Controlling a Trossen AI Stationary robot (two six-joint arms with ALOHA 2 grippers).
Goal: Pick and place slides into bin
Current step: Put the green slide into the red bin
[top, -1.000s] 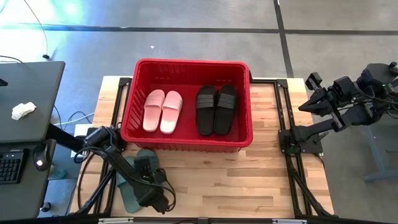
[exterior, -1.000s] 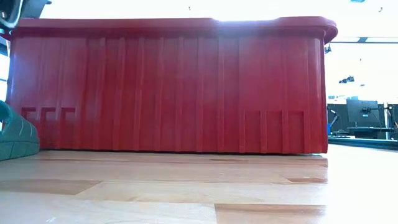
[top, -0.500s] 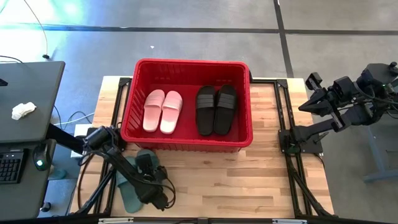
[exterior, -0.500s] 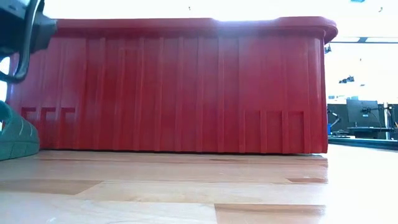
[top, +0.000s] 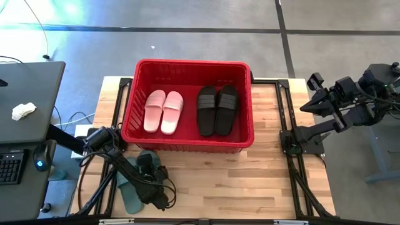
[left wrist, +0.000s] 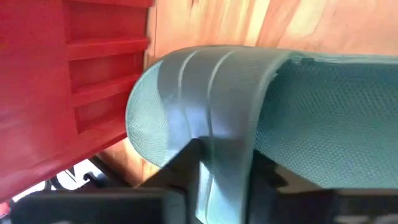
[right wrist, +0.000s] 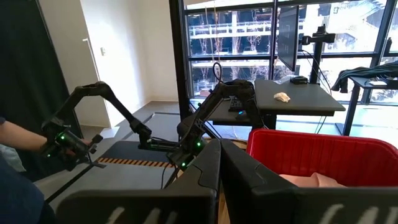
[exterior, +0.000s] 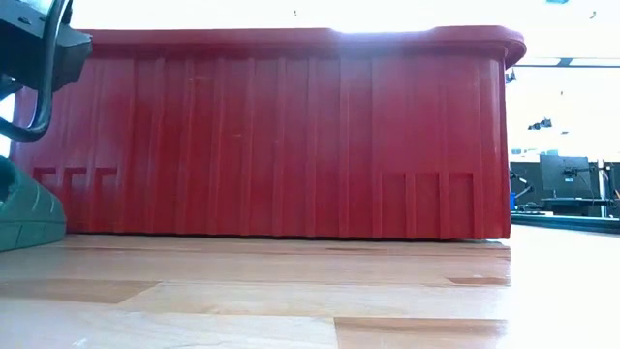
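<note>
The red bin [top: 187, 65] stands on the table's far half. A pale pink pair of slides [top: 164, 111] and a black pair [top: 217, 109] lie in it. Two sage green slides [top: 129, 192] lie soles down on the table's near left, in front of the bin. My left gripper [top: 147, 170] is down on one of them, closing on its strap [left wrist: 205, 93]. In the low view a green slide [exterior: 24, 213] shows at the left edge. My right gripper [top: 310, 94] waits shut, raised beyond the table's right edge, holding nothing. My left gripper is closing on the green slide's wide strap [left wrist: 225, 168] between its two fingers, at the strap's edge. One finger [left wrist: 183, 165] lies on the ribbed outer face, the other [left wrist: 268, 171] on the footbed side. They come slanting down from above. The slide rests on the table.
The bin's near wall [exterior: 291, 136] stands close behind the green slides. Bare wood [top: 237, 181] stretches along the table's near middle and right. A dark desk [top: 25, 100] with a white rag stands off the table's left side.
My left gripper has sunk a little onto the green slides near the bin's front wall. In the low view its arm has come into the picture at the upper left. The slides and the bin lie where they were.
</note>
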